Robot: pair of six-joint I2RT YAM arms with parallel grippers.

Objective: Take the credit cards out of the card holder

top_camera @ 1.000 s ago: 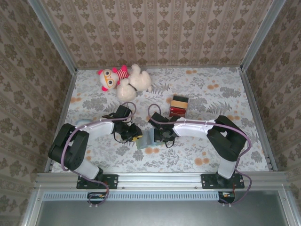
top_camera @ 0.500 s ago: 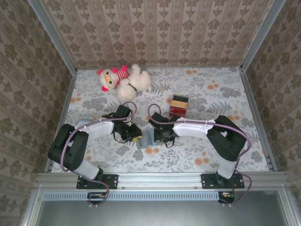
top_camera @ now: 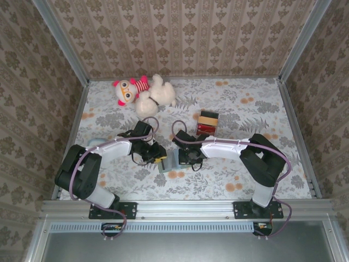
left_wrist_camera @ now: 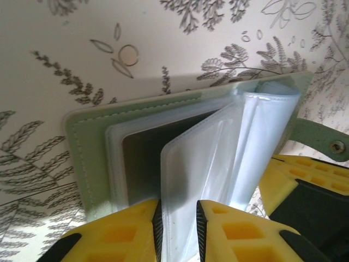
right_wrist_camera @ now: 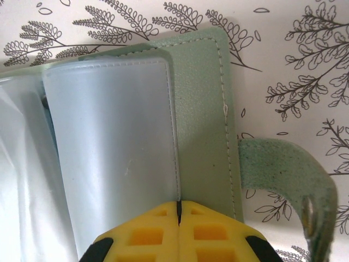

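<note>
Sleeve, once pinched in the left gripper, could tear, or drag the holder along, if the clenched right gripper slips off it.

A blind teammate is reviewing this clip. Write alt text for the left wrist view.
The left gripper's part-open fingers stand either side of a clear plastic sleeve of the open grey-green card holder, which lies on a leaf-printed table cover. A dark card shows in the sleeve behind it, and the snap strap sticks out at right.
</note>
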